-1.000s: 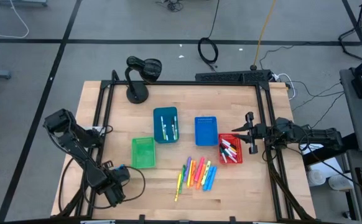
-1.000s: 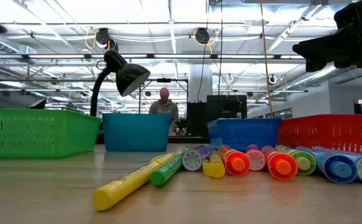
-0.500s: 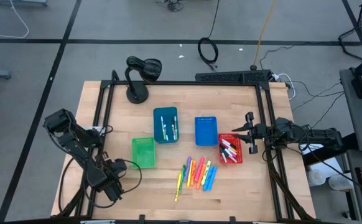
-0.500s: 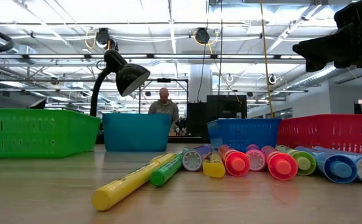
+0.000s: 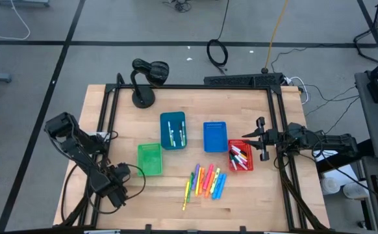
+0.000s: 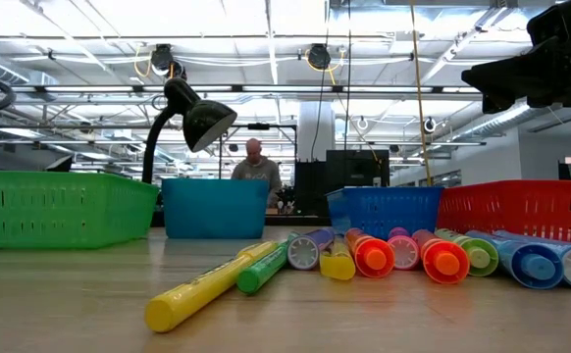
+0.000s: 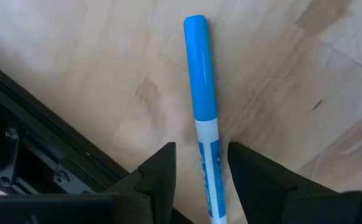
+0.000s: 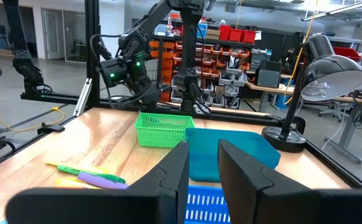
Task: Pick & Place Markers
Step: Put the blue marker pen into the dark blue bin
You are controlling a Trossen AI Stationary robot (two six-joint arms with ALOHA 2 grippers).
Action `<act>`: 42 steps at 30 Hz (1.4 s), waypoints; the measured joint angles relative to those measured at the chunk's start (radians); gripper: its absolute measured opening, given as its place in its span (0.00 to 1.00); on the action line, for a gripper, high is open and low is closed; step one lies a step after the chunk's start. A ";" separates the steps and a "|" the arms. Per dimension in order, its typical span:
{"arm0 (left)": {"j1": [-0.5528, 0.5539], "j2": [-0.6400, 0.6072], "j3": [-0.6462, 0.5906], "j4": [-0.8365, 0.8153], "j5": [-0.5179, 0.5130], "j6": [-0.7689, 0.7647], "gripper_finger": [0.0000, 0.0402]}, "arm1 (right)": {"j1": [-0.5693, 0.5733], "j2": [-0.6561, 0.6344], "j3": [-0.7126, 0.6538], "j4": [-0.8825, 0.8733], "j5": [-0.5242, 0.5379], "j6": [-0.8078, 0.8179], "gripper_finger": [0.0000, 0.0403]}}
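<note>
Meanwhile, a blue-capped marker (image 7: 204,130) with a white body lies between the parted fingers of the left pincer (image 5: 120,174) in the left wrist view, above the wood of the tabletop (image 5: 176,214); whether the fingers touch it cannot be told. Seen from above, that pincer sits at lower left of the frame, just left of the green bin (image 5: 149,158). A row of neon markers (image 5: 206,182) lies loose at lower centre, yellow, orange, pink, purple and blue side by side. More markers fill the red bin (image 5: 239,156) right of centre, and two pale ones lie in the teal bin (image 5: 173,130), beside the blue bin (image 5: 215,136). At right, the right pincer (image 5: 261,138) hovers just beside the red bin, its fingers a narrow gap apart and holding nothing. A black desk lamp (image 5: 146,77) stands at upper left.
</note>
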 joint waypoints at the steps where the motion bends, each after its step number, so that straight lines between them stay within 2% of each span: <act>1: 0.000 -0.001 -0.011 0.024 -0.001 0.000 0.39 | 0.000 0.000 0.000 0.000 0.000 0.000 0.18; 11: 0.019 -0.013 -0.007 0.054 -0.027 -0.001 0.38 | 0.000 0.000 0.000 0.001 0.000 0.000 0.18; 20: 0.033 -0.052 0.005 0.151 -0.062 -0.028 0.14 | 0.000 0.000 0.000 0.001 0.000 0.000 0.18; 24: 0.033 -0.055 0.006 0.201 -0.106 -0.028 0.08 | 0.000 0.000 0.000 0.000 0.000 0.000 0.18; 26: 0.034 -0.056 0.010 0.255 -0.119 -0.027 0.09 | 0.000 0.000 0.000 0.000 0.000 0.000 0.18; 33: 0.034 -0.054 0.005 0.416 -0.132 0.043 0.19 | 0.000 0.000 0.000 0.000 0.000 0.000 0.18; 42: 0.034 -0.051 -0.006 0.461 -0.136 -0.017 0.18 | 0.000 0.000 0.000 0.001 0.000 0.000 0.18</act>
